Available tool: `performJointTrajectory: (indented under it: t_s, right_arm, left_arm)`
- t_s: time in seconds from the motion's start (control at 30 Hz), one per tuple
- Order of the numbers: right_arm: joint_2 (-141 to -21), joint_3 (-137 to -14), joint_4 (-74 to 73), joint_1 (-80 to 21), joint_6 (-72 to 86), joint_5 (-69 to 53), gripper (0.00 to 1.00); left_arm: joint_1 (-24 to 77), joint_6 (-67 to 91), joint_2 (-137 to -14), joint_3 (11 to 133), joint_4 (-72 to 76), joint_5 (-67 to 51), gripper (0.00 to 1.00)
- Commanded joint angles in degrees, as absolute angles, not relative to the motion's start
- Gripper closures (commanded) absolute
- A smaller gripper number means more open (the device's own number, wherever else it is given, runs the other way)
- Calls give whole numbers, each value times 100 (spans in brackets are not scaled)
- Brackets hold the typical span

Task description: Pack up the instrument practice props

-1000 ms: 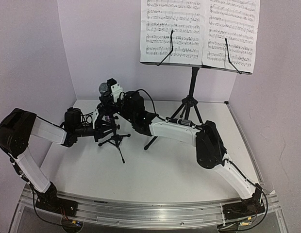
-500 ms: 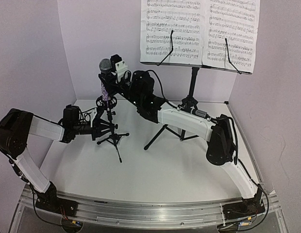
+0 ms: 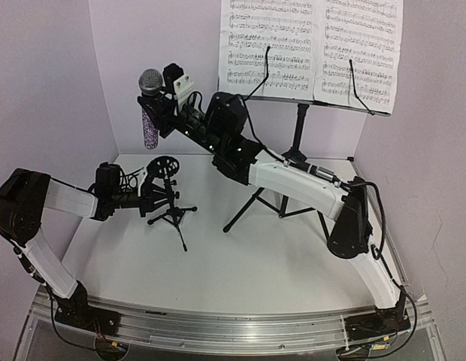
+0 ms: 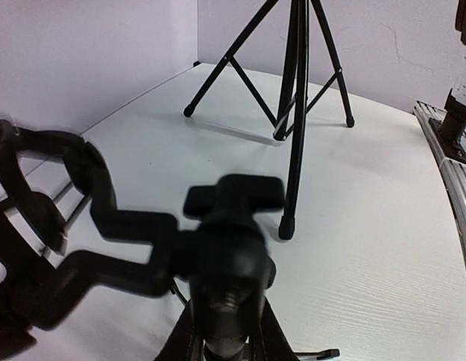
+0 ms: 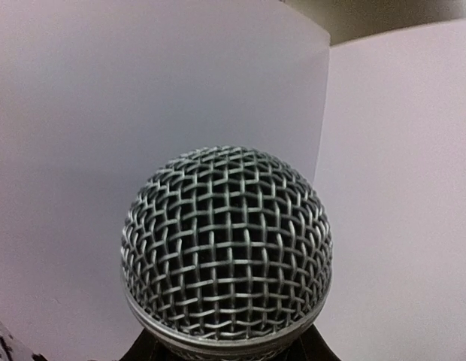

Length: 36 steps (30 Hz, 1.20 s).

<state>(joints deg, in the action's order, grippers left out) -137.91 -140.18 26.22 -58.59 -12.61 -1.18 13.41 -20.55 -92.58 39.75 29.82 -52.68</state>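
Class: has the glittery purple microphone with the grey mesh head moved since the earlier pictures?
Yes. The glittery purple microphone has risen out of the small black tripod mic stand, slightly leftward.

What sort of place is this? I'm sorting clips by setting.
Probably a robot test cell: plain lilac wall panels box in a white table, with two white-and-black robot arms bolted to its metal rail.

free: near table (image 3: 248, 278) | blocked: mic stand (image 3: 175, 216) left-centre, music stand (image 3: 299, 124) legs rear-right, walls (image 3: 165, 45) behind
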Motion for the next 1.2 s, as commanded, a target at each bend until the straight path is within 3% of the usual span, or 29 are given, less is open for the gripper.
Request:
performJointTrajectory:
  t_s: [0.0, 0.27, 0.5, 0.93, 1.17]
  right_arm:
    - [-12660, -13946, 3549, -6116, -1553, -465, 100]
    - [-12114, -12817, 3523, -6136, -1443, -140, 100]
    - [-12145, -12633, 3359, -6150, -1021, -435, 100]
    - [-11974, -11929, 3155, -6286, -730, -918, 100]
    - [-11996, -11720, 3077, -6295, -526, -860, 100]
  left_arm:
    - [1176, -1834, -9128, 4080, 2865, -4962, 100]
    - [735, -1716, -9150, 4221, 3014, -4644, 100]
    - [245, -1893, -9469, 4647, 2978, -4246, 100]
    - [26, -1182, -10920, 6090, 3603, -2069, 100]
    - [26, -966, -11099, 6149, 3806, -2236, 100]
